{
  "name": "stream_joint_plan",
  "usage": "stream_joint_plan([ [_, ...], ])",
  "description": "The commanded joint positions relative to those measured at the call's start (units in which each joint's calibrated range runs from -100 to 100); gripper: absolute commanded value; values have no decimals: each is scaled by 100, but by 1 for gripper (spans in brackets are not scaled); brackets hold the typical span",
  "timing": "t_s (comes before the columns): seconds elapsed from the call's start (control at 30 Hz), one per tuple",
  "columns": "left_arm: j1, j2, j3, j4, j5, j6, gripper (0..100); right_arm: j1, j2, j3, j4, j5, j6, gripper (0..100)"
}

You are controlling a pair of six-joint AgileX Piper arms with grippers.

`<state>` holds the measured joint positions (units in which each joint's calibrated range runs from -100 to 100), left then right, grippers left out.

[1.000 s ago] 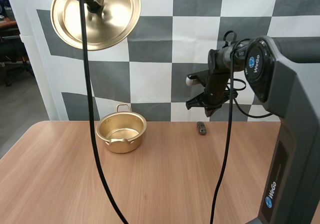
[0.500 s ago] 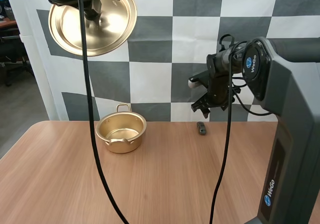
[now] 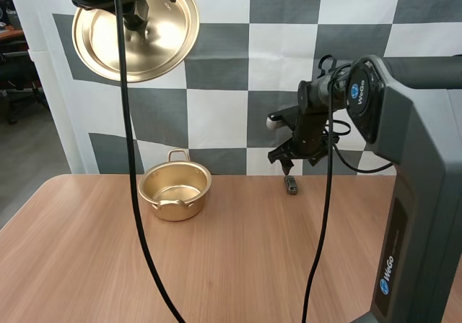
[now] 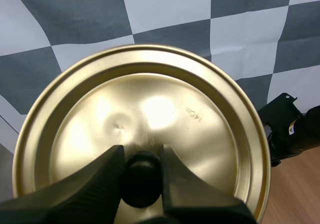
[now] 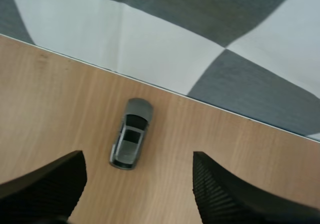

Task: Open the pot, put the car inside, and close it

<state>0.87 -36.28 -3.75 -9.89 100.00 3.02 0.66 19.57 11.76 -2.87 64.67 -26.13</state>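
The gold pot (image 3: pixel 175 191) stands open on the wooden table, left of centre near the back edge. Its gold lid (image 3: pixel 137 30) hangs high above it, my left gripper (image 3: pixel 136 14) shut on the lid's black knob (image 4: pixel 141 178); the lid's face (image 4: pixel 150 124) is turned toward the camera. A small grey toy car (image 3: pixel 291 185) (image 5: pixel 131 134) lies on the table near the back edge, right of the pot. My right gripper (image 3: pixel 289 162) hovers just above the car, open, with wide-spread fingers (image 5: pixel 227 196) either side of it.
The right arm's big grey base (image 3: pixel 419 193) rises at the table's right side. Bare wooden table (image 3: pixel 216 265) stretches from the pot and car to the near edge.
My right gripper has opened wide and dropped a little toward the car. The lid in my left gripper has shifted slightly left.
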Motion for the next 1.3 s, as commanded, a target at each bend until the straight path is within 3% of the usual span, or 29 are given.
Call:
stream_joint_plan([
  [0.0,-4,5,3,-4,0,5,0,4,70,0,795,0,-365,100],
  [1.07,4,5,3,31,0,4,0,-247,1183,0,856,-740,-449,100],
  [1.27,4,5,3,31,0,4,0,-247,1288,0,1164,-560,-904,100],
])
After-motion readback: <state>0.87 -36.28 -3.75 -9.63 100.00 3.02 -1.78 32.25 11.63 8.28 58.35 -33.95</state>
